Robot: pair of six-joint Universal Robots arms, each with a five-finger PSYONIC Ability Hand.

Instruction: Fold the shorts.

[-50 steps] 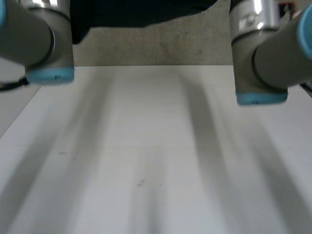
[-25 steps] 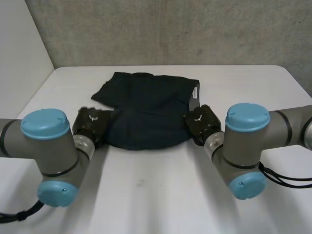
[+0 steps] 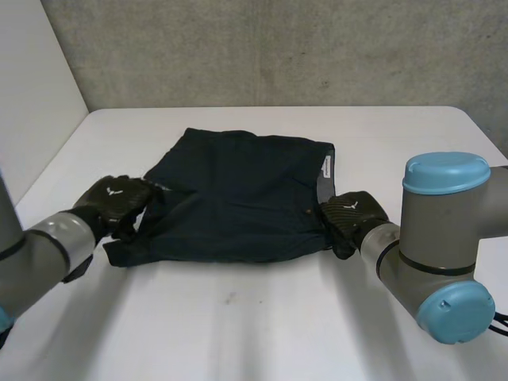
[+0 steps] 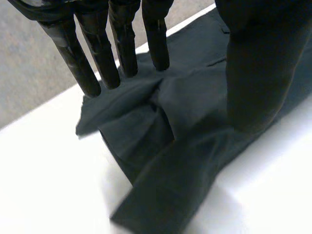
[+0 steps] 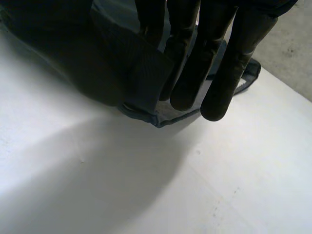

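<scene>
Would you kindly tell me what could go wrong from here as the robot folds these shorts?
1. The left hand is open over a bunched, creased corner of the shorts; folding from there may press those wrinkles in.
2. The right hand pinches only the very edge at the waistband corner, so the cloth might slip free when lifted.

Left hand (image 3: 117, 202) and right hand (image 3: 355, 216) low, arms angled inward, straight fingers (image 4: 124, 44), the right ones apparently pinching against the thumb
</scene>
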